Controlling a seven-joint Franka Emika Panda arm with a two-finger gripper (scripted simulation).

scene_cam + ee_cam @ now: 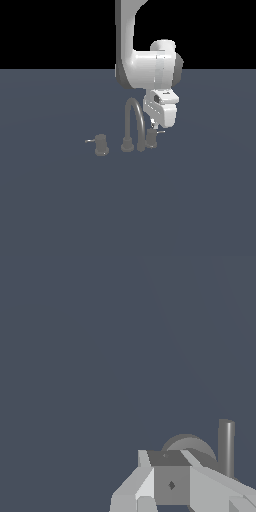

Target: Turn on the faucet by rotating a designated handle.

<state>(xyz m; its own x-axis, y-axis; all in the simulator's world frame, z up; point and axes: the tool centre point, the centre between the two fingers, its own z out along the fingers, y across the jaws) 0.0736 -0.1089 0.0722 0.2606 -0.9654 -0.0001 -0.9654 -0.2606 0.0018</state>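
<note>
Spout – exterior view only

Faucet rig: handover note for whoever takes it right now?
Hand: down at the handle, beside the spout's down-curved tip; open or shut can't be told from either view.
Faucet: spout base mid-floor, the other knob apart at the exterior view's left, untouched.
Done: approach to the handle.
Left: confirm contact with its pale lever, then rotate it. Whether any turning has happened isn't visible.
</note>
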